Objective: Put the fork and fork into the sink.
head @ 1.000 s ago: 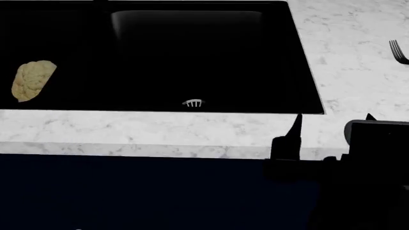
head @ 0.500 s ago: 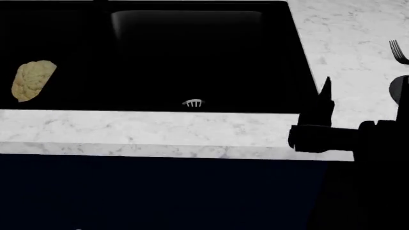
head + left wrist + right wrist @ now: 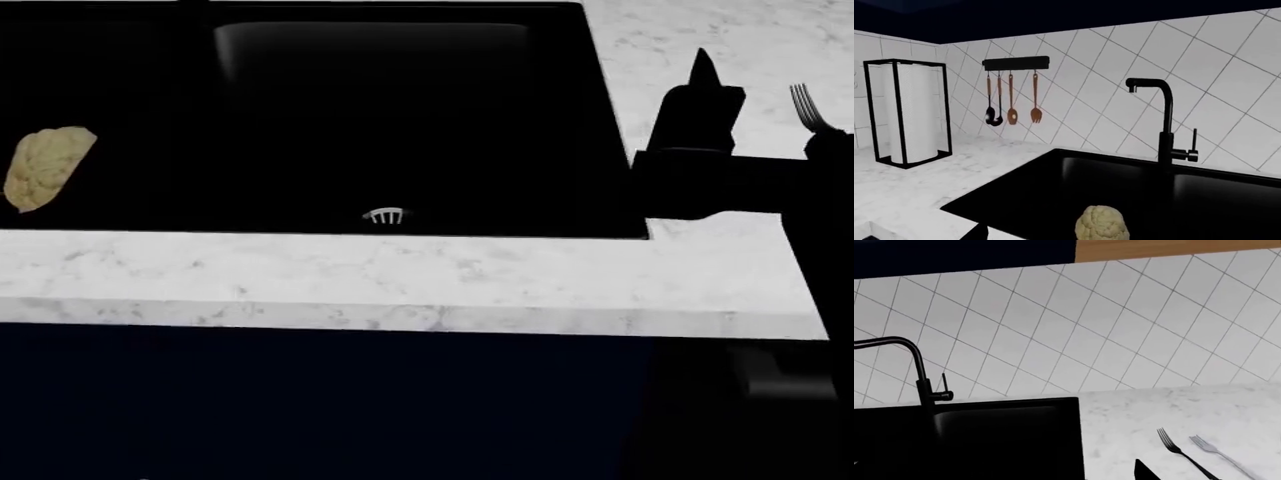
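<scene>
The right gripper [image 3: 699, 72] stands above the marble countertop [image 3: 400, 270], just beside the right rim of the sink [image 3: 587, 120]. From the head view it shows as a black silhouette: a blocky body with one pointed finger [image 3: 702, 66] rising from it. The second finger cannot be made out against the arm, so the spread of the pincer cannot be told. Nothing is seen between or against the fingers; the gripper touches neither fork.

The dark fork [image 3: 1185, 452] lies flat on the countertop to the right of the sink, tines pointing toward the tiled wall [image 3: 1121, 330]. The pale fork [image 3: 1217, 452] lies just beside it, on the side away from the sink, roughly parallel and not touching it. In the head view only the tines of one fork show, at the right edge beyond the gripper body; the rest is hidden behind the arm. A black finger tip [image 3: 1142, 469] enters the right wrist view near the dark fork, apart from it.

Of the left gripper only a black finger tip is visible, at the bottom edge of the left wrist view. The left wrist camera faces the sink from its left end.

Sink contents: a pale cauliflower [image 3: 43, 166] at the left part of the basin and the silvery drain grate [image 3: 384, 215] near the front wall. A black faucet [image 3: 1164, 122] stands at the back rim. A paper towel holder [image 3: 907, 117] and a rack of hanging utensils [image 3: 1013, 90] occupy the left countertop and wall.
</scene>
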Controlling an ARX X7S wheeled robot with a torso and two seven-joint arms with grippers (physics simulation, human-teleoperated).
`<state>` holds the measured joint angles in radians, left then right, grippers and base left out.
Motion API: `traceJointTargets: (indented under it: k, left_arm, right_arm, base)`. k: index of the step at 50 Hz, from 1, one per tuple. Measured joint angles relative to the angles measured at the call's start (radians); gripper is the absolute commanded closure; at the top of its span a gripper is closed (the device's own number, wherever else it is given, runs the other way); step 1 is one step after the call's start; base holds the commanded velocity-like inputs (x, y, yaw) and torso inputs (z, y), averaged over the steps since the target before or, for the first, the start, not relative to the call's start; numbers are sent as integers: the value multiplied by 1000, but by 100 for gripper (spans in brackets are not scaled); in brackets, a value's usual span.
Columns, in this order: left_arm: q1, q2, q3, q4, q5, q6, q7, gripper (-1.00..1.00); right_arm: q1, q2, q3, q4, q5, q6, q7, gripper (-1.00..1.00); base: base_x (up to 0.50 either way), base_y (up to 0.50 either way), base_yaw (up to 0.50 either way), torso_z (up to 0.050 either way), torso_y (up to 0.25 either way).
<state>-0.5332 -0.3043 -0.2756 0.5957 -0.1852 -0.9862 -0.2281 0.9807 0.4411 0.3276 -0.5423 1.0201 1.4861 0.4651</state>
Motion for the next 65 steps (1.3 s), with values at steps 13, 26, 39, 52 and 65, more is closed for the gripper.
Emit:
traceJointTargets:
  k: [13, 26, 39, 52, 65]
  left_arm:
    - [7, 3, 5, -7, -7, 9, 0, -100]
    - [8, 2, 0, 2, -16, 2, -2, -100]
    - [7, 0, 3, 3, -20, 0, -6, -100]
    - [9, -1, 5, 1, -26, 2, -8, -100]
    - [8, -4, 10, -5, -26, 4, -13, -100]
  right_arm:
    - [-5, 11, 13, 4, 59, -23, 19, -100]
    - [-2, 21, 20, -1, 104, -33, 39, -100]
    - [-3, 33, 13, 0, 132, -48, 50, -100]
    - [-17, 47, -14, -1, 133, -74, 43, -100]
    - [-36, 60, -24, -3, 138, -94, 46, -100]
  base:
    - [260, -343, 0, 0, 0]
    - [390, -318, 0, 0, 0]
    - [409, -306, 0, 0, 0]
    - [330, -104, 0, 0, 1]
    - [0, 0, 0, 0, 0]
